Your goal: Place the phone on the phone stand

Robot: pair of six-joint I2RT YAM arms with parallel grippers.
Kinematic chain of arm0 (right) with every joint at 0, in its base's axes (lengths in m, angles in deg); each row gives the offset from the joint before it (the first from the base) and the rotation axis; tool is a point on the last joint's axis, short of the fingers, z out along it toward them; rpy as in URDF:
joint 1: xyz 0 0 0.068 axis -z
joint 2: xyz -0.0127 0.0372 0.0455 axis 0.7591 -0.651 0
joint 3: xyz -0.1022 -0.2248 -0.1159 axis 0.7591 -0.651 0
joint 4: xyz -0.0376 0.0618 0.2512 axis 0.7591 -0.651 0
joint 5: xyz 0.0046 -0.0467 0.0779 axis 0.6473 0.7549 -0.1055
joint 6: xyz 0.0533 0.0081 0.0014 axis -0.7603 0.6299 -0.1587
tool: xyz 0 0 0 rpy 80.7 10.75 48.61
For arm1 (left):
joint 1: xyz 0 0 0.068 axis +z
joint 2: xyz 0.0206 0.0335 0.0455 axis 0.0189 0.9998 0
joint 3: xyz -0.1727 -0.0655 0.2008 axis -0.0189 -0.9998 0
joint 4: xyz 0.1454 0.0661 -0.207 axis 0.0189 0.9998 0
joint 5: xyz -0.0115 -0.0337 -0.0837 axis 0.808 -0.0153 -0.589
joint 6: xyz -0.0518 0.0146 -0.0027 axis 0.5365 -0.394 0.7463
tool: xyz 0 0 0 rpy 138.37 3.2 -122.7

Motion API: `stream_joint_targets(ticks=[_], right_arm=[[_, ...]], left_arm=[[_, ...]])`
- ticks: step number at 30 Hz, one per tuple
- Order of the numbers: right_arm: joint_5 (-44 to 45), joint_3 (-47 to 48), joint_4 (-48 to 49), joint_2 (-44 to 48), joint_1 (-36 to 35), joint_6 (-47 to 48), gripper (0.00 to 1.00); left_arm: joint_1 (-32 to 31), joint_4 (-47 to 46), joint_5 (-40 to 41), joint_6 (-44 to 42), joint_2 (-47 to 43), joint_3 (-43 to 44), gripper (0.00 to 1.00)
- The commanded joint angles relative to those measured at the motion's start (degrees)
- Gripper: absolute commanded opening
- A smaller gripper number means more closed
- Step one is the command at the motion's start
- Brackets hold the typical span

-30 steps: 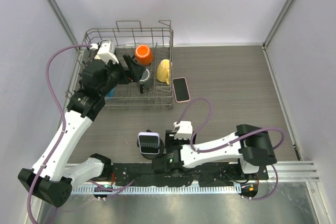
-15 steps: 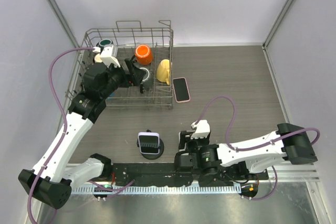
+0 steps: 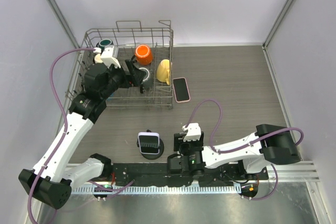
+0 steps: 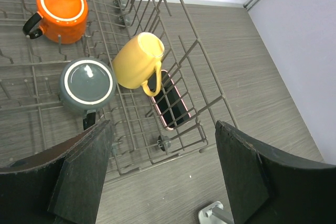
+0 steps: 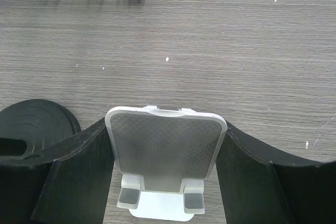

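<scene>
1. Phone stand (image 5: 165,156) is the nearest thing to you. It stands upright close to the arm bases, with its grey pad and two small hooks bare, so nothing rests on it yet.
2. Your right gripper (image 5: 167,129) has one finger against each side of that stand, and the right wrist view shows no gap (I read this as a clamp on the stand, not on anything else). I cannot tell whether the stand's foot is touching the table (image 5: 262,51).
3. Just left of it is a lilac-edged holder (image 3: 148,144) on a round black base. Neither arm is touching it.
4. Across a stretch of table, well apart from the stand, the phone (image 3: 181,88) lies flat with its dark face up in a pink case. It is just beside the right wall of the dish rack (image 3: 157,106), and no finger is on it.
5. Farthest out, your left gripper (image 4: 163,129) hangs over the rack with its fingers spread wide and nothing between them. Below it are a yellow mug (image 4: 137,59), an orange mug (image 4: 62,4) and a grey cup (image 4: 86,84), with the phone showing through the wires.
6. By my judgement you are early in the task. At most the stand is being positioned (a preparatory step), and you have yet to grasp the phone, carry it over and seat it on the hooks.
</scene>
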Motion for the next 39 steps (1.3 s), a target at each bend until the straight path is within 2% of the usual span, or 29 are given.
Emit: stream_joint_targets(ticks=[1, 3, 4, 7, 10, 15, 20, 24, 26, 29, 30, 33, 34, 36, 37, 39], right_arm=[[2.5, 0.7, -1.2, 1.3, -0.2, -3.9, 0.09], [2.1, 0.3, -0.8, 1.9, -0.2, -3.0, 0.22], [1.8, 0.1, 0.7, 2.4, -0.2, -0.5, 0.40], [0.8, 0.2, 3.0, 2.7, -0.1, 2.0, 0.71], [0.1, 0.3, 5.9, 2.9, -0.2, 6.5, 0.83], [-0.6, -0.2, 9.4, 6.1, -0.1, 11.4, 0.88], [-1.3, -0.2, 12.0, 11.6, 0.0, 18.8, 0.88], [-6.7, -1.0, 20.2, 21.7, 4.0, 35.8, 0.86], [-9.1, -2.0, 21.7, 25.4, 6.7, 39.0, 0.86], [-15.0, -5.0, 24.5, 32.3, 14.3, 43.9, 0.86], [-22.1, -6.4, 25.4, 33.6, 20.6, 45.4, 0.86], [-35.8, -6.2, 27.0, 35.7, 31.4, 49.7, 0.85], [-39.1, -5.8, 27.5, 34.7, 37.8, 50.5, 0.84], [-46.9, -3.5, 29.1, 31.8, 44.4, 54.0, 0.82], [-58.8, -2.2, 29.6, 29.7, 52.4, 54.7, 0.82], [-67.9, 1.8, 30.3, 20.9, 59.3, 54.3, 0.79]], left_arm=[[0.2, -3.0, -0.9, -1.0, -1.4, -0.2, 0.81], [0.3, -3.0, -1.2, -0.9, -1.6, -0.2, 0.82], [0.3, -2.9, -1.4, -0.9, -1.6, -0.1, 0.82], [0.3, -3.1, -1.8, -0.9, -1.5, -0.1, 0.82], [0.3, -3.0, -2.0, -0.9, -1.5, -0.2, 0.82], [0.3, -3.1, -2.4, -0.9, -1.3, -0.2, 0.82], [0.3, -3.1, -2.5, -0.9, -1.2, -0.3, 0.82], [0.2, -3.1, -2.6, -0.8, -1.1, -0.2, 0.82], [0.2, -3.1, -2.6, -0.9, -1.2, -0.2, 0.82], [0.3, -3.0, -2.6, -0.9, -1.2, -0.2, 0.82], [0.2, -2.9, -2.7, -0.9, -1.2, -0.1, 0.82], [0.3, -3.0, -3.0, -0.9, -1.0, -0.2, 0.82], [0.2, -3.0, -2.9, -0.8, -1.1, -0.2, 0.82], [0.3, -3.0, -3.0, -0.8, -1.1, -0.3, 0.82], [0.2, -3.0, -3.0, -0.7, -1.1, -0.3, 0.82], [0.3, -2.9, -2.9, -0.8, -1.0, -0.3, 0.82]])
